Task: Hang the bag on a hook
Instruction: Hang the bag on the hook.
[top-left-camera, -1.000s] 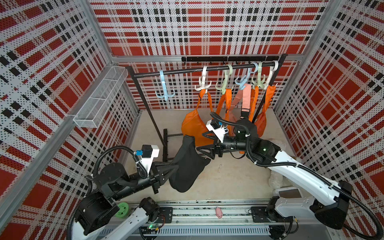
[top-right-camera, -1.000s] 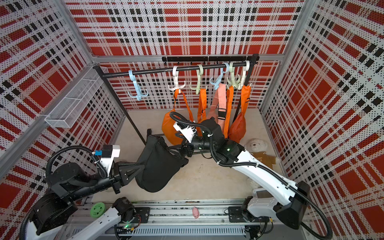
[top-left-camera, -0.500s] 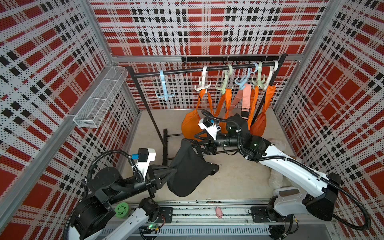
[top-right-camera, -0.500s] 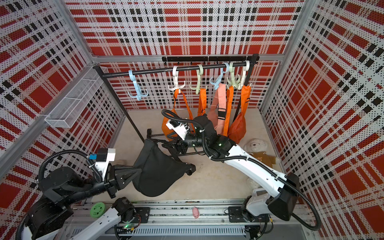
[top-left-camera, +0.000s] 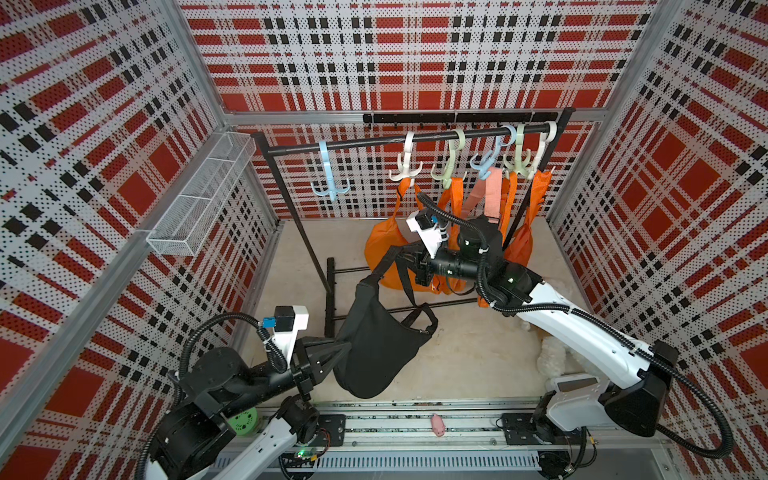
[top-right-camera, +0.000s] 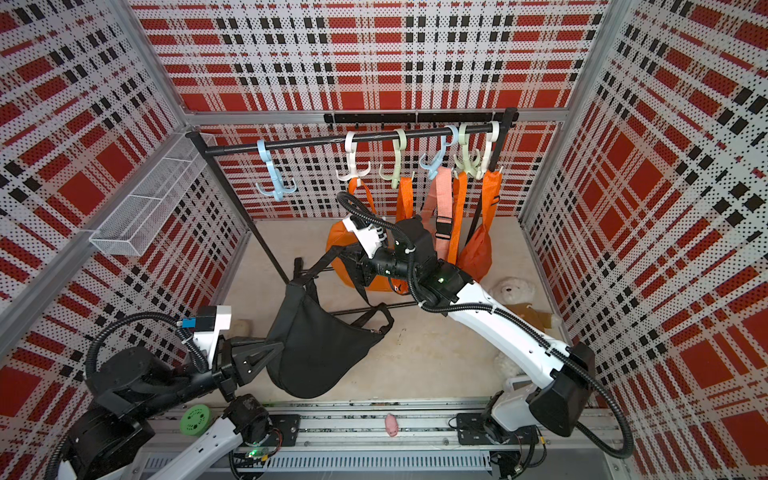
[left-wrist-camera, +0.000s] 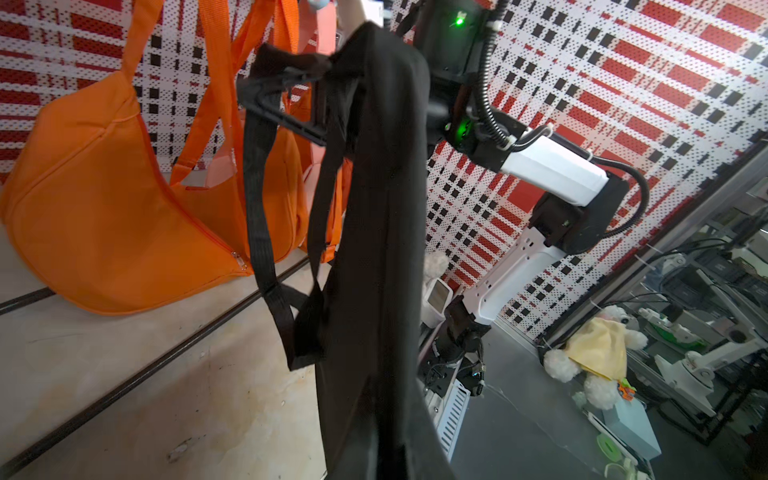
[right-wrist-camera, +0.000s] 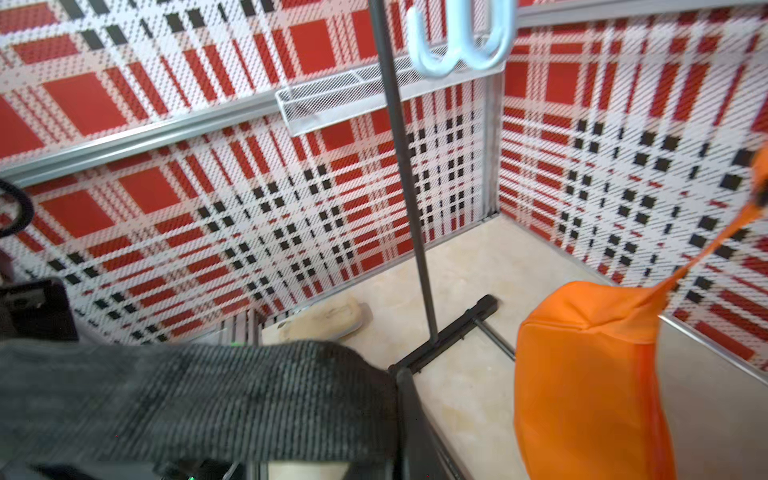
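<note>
1. Look at the open room first. The light blue plastic hook (top-left-camera: 330, 189) hangs alone near one end of the black metal rail (top-left-camera: 365, 143). It is well apart from the orange cloth bags (top-left-camera: 380, 245) crowded at the other end.
2. Your black cloth bag (top-left-camera: 374, 345) hangs in the air between the two claws, below the rail (not on a hook yet).
3. The left claw (top-left-camera: 347, 345) is pressed shut on the bag's side edge. The right claw (top-left-camera: 409, 262) pinches the black strap (top-left-camera: 384, 266), just in front of the orange bags.
4. A second ago the right claw was spread wide beside the bag. Now it is shut and the strap is stretched.
</note>
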